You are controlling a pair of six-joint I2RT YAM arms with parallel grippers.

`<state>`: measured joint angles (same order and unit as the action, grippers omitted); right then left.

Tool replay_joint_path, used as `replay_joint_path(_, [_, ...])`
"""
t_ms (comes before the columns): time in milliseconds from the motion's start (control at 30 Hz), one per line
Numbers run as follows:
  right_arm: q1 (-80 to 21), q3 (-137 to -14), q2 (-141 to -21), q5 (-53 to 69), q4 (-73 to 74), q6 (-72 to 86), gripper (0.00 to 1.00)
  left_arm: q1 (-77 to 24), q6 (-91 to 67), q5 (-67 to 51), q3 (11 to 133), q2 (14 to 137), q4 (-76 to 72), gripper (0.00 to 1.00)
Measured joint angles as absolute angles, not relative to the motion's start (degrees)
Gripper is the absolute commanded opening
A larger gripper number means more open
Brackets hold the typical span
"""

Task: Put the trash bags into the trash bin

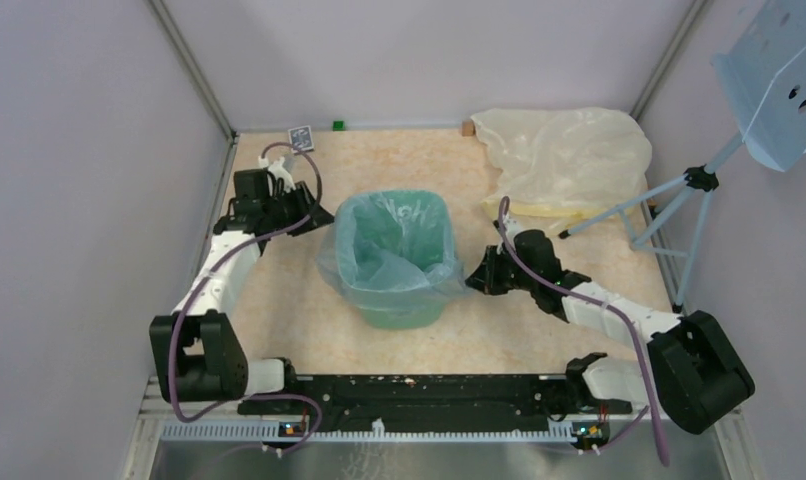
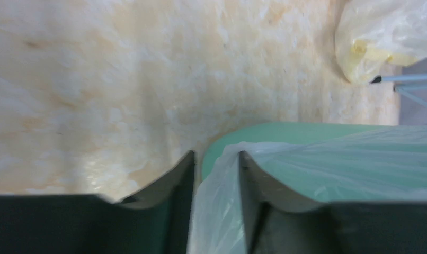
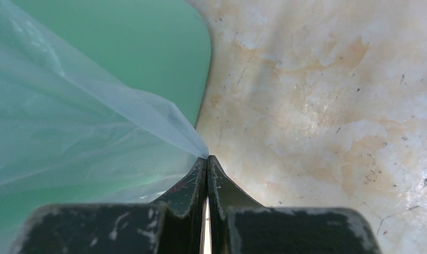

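Observation:
The mint-green trash bin [image 1: 411, 312] stands upright in the middle of the table. The pale blue see-through trash bag [image 1: 384, 250] lines it, its edge draped over the rim. My left gripper [image 1: 314, 215] is at the bin's far-left corner. In the left wrist view its fingers [image 2: 186, 174] stand apart, with bag film [image 2: 222, 206] hanging between them beside the bin's rim [image 2: 285, 132]. My right gripper [image 1: 472, 272] is at the bin's right side. In the right wrist view it [image 3: 207, 157] is shut on a taut corner of the bag [image 3: 121, 127], beside the bin [image 3: 148, 47].
A larger cream-yellow plastic bag [image 1: 564, 160] lies at the back right, also in the left wrist view [image 2: 381, 37]. A tripod [image 1: 694, 185] holding a blue perforated panel [image 1: 779, 80] stands at the right edge. A small tag [image 1: 301, 137] and a green block [image 1: 337, 125] sit by the back wall.

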<state>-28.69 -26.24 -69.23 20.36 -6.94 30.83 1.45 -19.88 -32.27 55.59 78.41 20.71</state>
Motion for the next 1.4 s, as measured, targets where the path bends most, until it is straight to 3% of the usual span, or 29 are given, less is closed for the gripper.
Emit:
replay_joint_path(133, [-31.44,-28.27,-66.96,15.07,-2.66,28.62,0.30,3.27,-20.95,-27.49,55.59,71.22,21.21,0.69])
replay_joint_path(267, [-32.64,-30.52,-65.43,10.81,2.15,26.20,0.34,4.08,-20.88,-24.27,55.59,65.84,22.61,0.80])
replay_joint_path(467, [-32.88,-37.89,-60.03,4.73,13.15,21.78,0.40,6.02,-21.37,-22.96,53.28,60.20,24.95,0.71])
replay_joint_path(700, [-34.09,-56.73,-57.14,-0.27,23.83,16.14,0.24,6.22,-24.10,-30.37,42.76,56.23,23.22,0.63])
replay_joint_path(833, [-39.03,-67.16,-58.81,-0.01,28.73,13.02,0.15,6.22,-26.92,-35.57,35.92,57.28,20.05,0.46])
replay_joint_path(900, [-42.15,-72.12,-61.30,1.39,30.55,11.38,0.00,6.22,-28.36,-37.39,33.93,58.39,18.22,0.35])
replay_joint_path(1033, [-51.16,-83.11,-70.67,2.26,34.50,7.35,0.00,6.13,-31.03,-40.12,30.13,60.62,12.23,0.14])
replay_joint_path(1400, [-59.07,-94.94,-96.38,3.31,44.31,0.56,0.00,4.08,-33.78,-41.06,24.08,66.00,2.00,0.10])
